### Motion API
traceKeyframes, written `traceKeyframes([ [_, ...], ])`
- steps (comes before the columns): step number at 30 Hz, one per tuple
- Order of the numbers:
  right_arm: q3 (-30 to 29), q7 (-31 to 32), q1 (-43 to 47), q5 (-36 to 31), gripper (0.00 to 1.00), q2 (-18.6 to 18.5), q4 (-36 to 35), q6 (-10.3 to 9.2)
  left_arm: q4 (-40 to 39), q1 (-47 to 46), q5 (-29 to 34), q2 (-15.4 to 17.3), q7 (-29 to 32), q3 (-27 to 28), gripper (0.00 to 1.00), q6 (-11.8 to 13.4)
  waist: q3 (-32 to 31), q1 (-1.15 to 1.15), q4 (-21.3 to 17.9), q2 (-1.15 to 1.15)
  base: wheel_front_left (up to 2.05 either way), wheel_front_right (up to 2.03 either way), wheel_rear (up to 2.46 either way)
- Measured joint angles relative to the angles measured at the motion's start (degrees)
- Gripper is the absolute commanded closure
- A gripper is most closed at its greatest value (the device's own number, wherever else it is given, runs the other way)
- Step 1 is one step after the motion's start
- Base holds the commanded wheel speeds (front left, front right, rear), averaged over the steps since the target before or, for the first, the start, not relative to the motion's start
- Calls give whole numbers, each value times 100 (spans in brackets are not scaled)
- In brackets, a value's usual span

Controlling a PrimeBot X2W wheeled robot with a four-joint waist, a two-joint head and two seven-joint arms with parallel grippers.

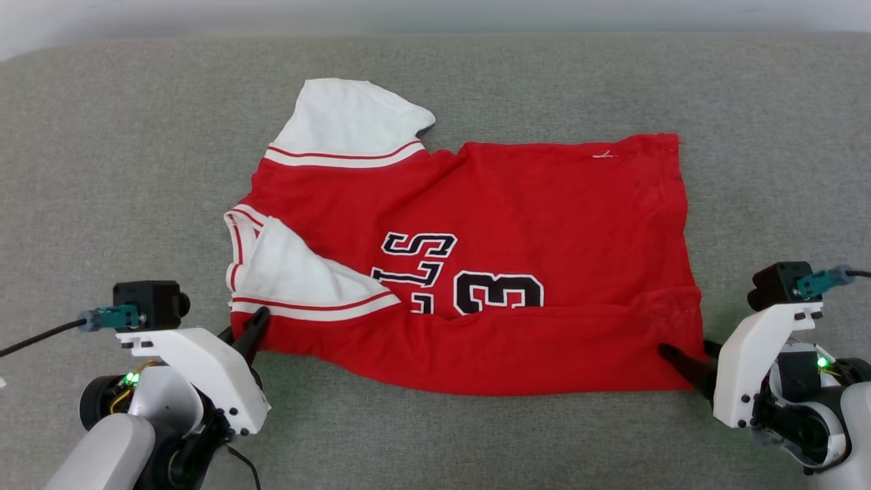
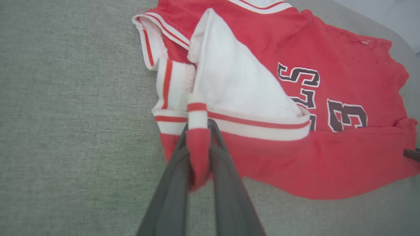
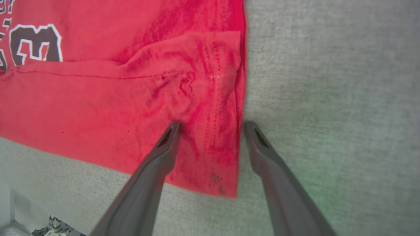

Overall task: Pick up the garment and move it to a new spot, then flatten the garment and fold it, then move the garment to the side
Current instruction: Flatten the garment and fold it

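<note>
The red jersey garment (image 1: pixel 517 224) lies spread on the grey cloth surface, its near edge folded up over the black number. White inner fabric (image 1: pixel 292 272) and striped trim show at its left side. My left gripper (image 1: pixel 250 330) is shut on the garment's near left corner; in the left wrist view a pinch of red cloth and striped trim (image 2: pixel 198 137) sits between the fingers. My right gripper (image 1: pixel 687 357) stands open at the near right corner, one finger (image 3: pixel 165 144) over the red cloth (image 3: pixel 131 98), the other (image 3: pixel 259 144) just off its edge.
The grey fabric surface (image 1: pixel 122 170) stretches wide on all sides of the garment. Its far edge meets a pale wall at the top of the head view. Cables run from both wrist cameras.
</note>
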Motion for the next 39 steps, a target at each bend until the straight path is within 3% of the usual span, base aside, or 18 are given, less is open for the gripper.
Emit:
traceKeyframes([
  [1,12,76,-55,27,8,-4,78,0,-5,1,14,-8,-12,-14,100,4,20,0,27,0,0,0,0],
  [2,11,127,-86,71,71,-11,129,-1,-14,1,18,-13,-15,-22,100,5,30,0,49,0,0,0,0],
  [3,14,156,-118,86,100,-25,168,-2,-13,2,18,-20,-25,-27,100,5,29,0,63,0,0,0,0],
  [17,356,47,-96,257,100,-104,335,-1,33,590,-93,-137,-460,103,100,137,-646,0,-44,0,0,0,0],
  [27,497,102,563,420,100,-227,133,0,-272,1689,-283,-77,-523,213,100,512,-1579,-1,-156,0,0,0,0],
  [33,353,38,990,441,100,-191,83,-1,-232,1973,-402,-101,-500,174,100,500,-1709,-1,-178,0,0,0,0],
  [34,341,-10,1033,420,93,-163,101,0,-140,1963,-414,-138,-500,151,96,465,-1696,-1,-177,0,0,0,0],
  [35,323,-70,1057,401,53,-136,116,0,-45,1936,-450,-192,-517,137,61,438,-1681,-1,-177,0,0,0,0],
  [36,307,-146,1085,397,0,-103,135,0,67,1889,-453,-248,-542,125,32,397,-1665,-1,-180,0,0,0,0],
  [37,304,-261,1116,392,0,-77,147,0,202,1833,-465,-270,-513,96,32,342,-1648,-1,-184,0,0,0,0],
  [39,343,-523,1149,321,0,-71,145,-1,420,1725,-510,-325,-530,82,0,247,-1622,-1,-200,0,0,0,0],
])
